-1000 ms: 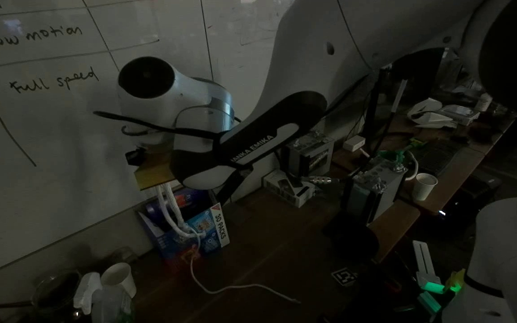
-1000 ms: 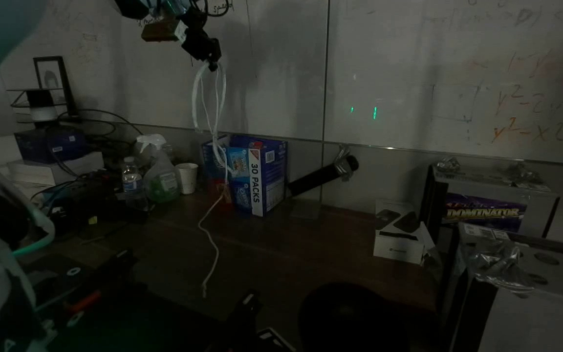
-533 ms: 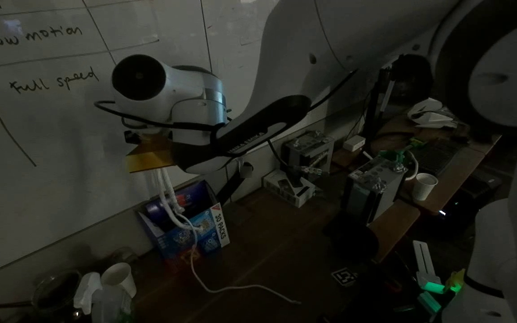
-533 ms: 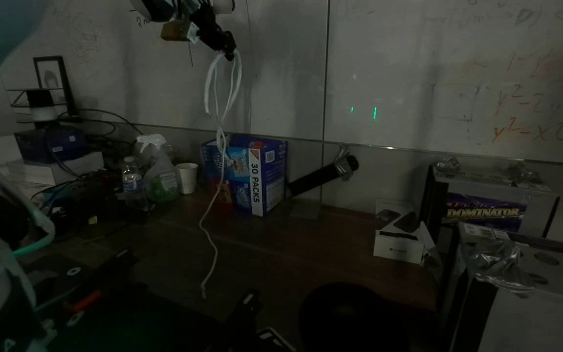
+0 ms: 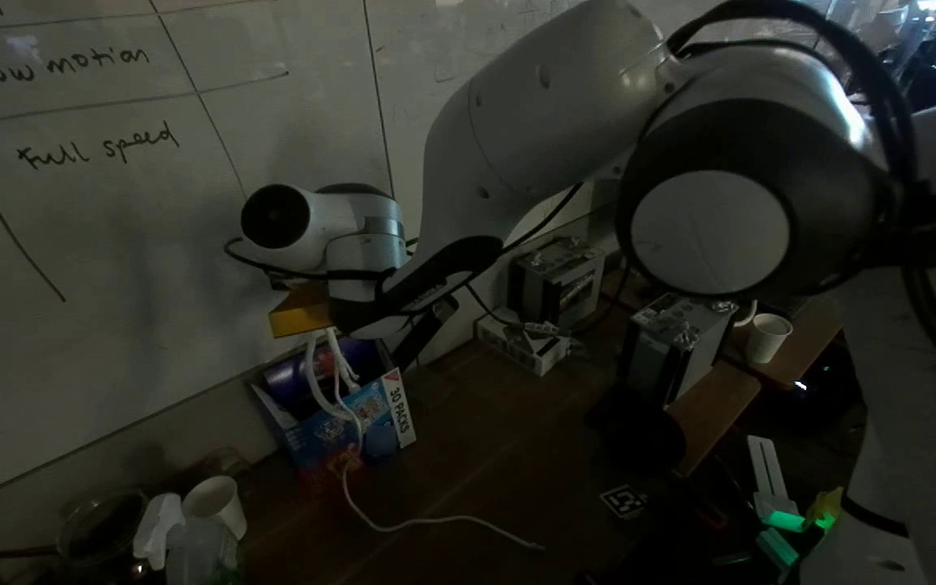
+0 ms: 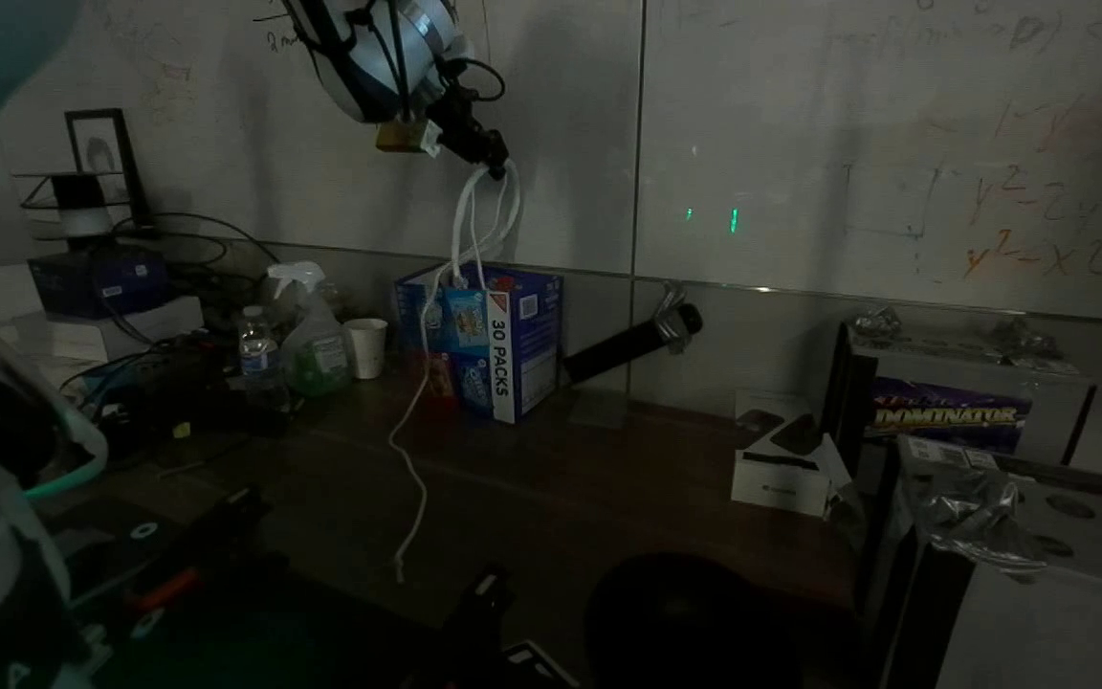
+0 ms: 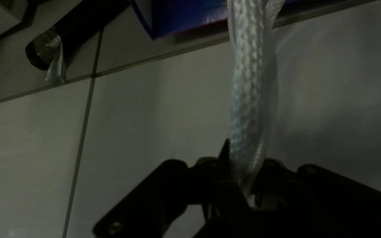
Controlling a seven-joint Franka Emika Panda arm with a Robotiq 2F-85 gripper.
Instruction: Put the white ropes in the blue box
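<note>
Lowered and shifted sideways since half a second ago, my gripper (image 6: 497, 170) shows in an exterior view above the blue "30 PACKS" box (image 6: 541, 335), clamped on the top of the white ropes (image 6: 458, 227). Their loops hang with the long axis steep, lower bends about level with the box's rim; one thin tail falls outside the printed front and reaches the wooden table (image 6: 666, 464), its end lying where it lay before.

In an exterior view, strands descend from beneath the yellow block (image 5: 301, 314) toward the box's open top; a lower bend crosses the front panel, and the tail trails away over the table. My fingertips are hidden there.

In the wrist view, braided strands stand between my closed fingers and run to the top edge, passing before a blue part of the box; the whiteboard (image 7: 160, 115) lies behind.

Governing relation, in my judgement: the box lies below my gripper, roughly along the line of the hanging loops, so a straight descent before release seems called for. Without some gathering, the tail would probably remain outside.
</note>
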